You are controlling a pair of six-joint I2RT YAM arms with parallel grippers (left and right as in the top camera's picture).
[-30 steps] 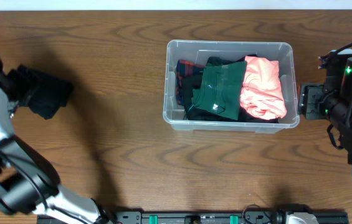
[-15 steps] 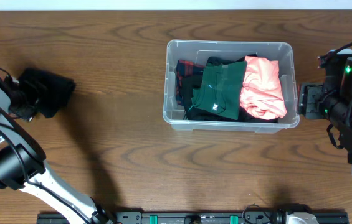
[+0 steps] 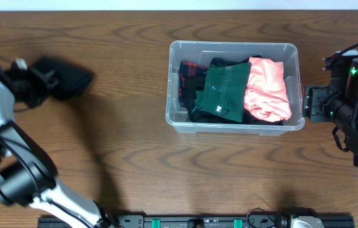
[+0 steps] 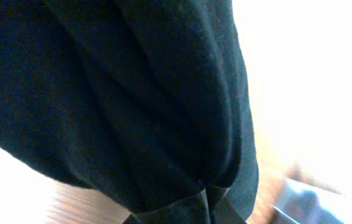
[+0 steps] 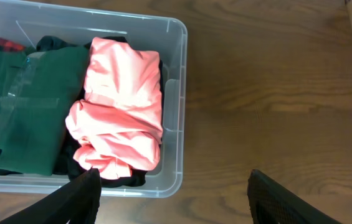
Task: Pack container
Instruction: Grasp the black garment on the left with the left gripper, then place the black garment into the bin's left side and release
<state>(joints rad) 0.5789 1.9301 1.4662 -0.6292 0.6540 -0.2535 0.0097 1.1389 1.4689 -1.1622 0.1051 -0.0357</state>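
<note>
So the container (image 3: pixel 236 126) sits right of centre on the table (image 3: pixel 121 158), long side running left to right, and it's already pretty full. A green shirt (image 3: pixel 220 92) lies folded flat in the middle, a pink top (image 3: pixel 267 88) is bunched against the right end, and some dark stuff with a bit of red plaid (image 3: pixel 188 68) fills the left end. Laying things side by side like that makes sense to me, since it leaves the top free for another piece.

Just beside the container's right wall is the right gripper (image 3: pixel 312 103). From its own camera it's spread wide with nothing in it. It looks parked there, maybe ready to steady the container or pat the pink top down, but that's only my read.

Way over on the left, well apart from the container, the left gripper (image 4: pixel 208 202) is clamped on a black garment (image 3: pixel 68 77). The wrist view shows it pinching a fold at the bottom of the frame, with the fabric draped right in front of the lens and blocking nearly everything else. Grabbing one fold lets the rest hang loose, which I'd guess is so it can be carried across and dropped in. The risk I'd watch for is the loose part catching the rim, or landing half outside.
</note>
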